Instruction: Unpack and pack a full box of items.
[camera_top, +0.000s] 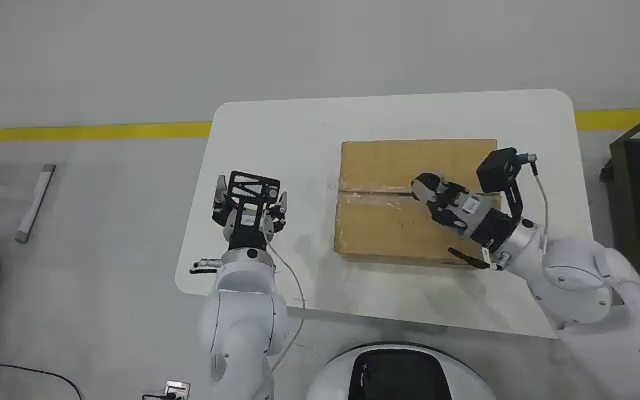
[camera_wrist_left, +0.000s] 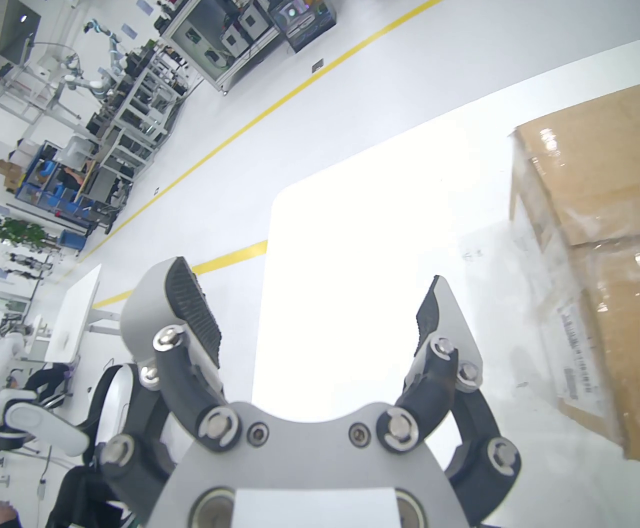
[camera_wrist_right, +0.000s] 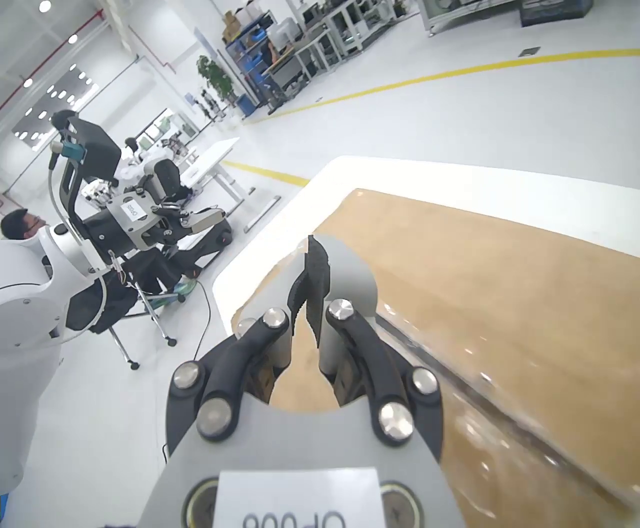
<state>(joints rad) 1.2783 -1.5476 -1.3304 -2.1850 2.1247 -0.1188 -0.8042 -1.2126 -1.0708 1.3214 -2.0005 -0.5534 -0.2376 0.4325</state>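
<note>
Cardboard box (camera_top: 415, 165): tan-brown, plain.
Tape (camera_wrist_right: 450, 360): clear, glossy.
Box label (camera_wrist_left: 575, 345): white, black print.
Table (camera_top: 280, 140): white.
Floor line (camera_top: 100, 131): yellow; floor (camera_top: 100, 60) pale grey.
Left gripper (camera_wrist_left: 306, 280): silver-grey fingers (camera_wrist_left: 145, 310), black ribbed pads (camera_wrist_left: 192, 310), black links.
Right gripper (camera_wrist_right: 315, 260): same colours.

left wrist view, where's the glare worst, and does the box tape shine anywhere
Left wrist view: the table is blown out to white ahead of the open left gripper, hazing the box. Right wrist view: the tape glints beside the shut right gripper. Top view: even light.

Printed label (camera_wrist_left: 575, 345) on the box (camera_wrist_left: 585, 165) seems illegible.
</note>
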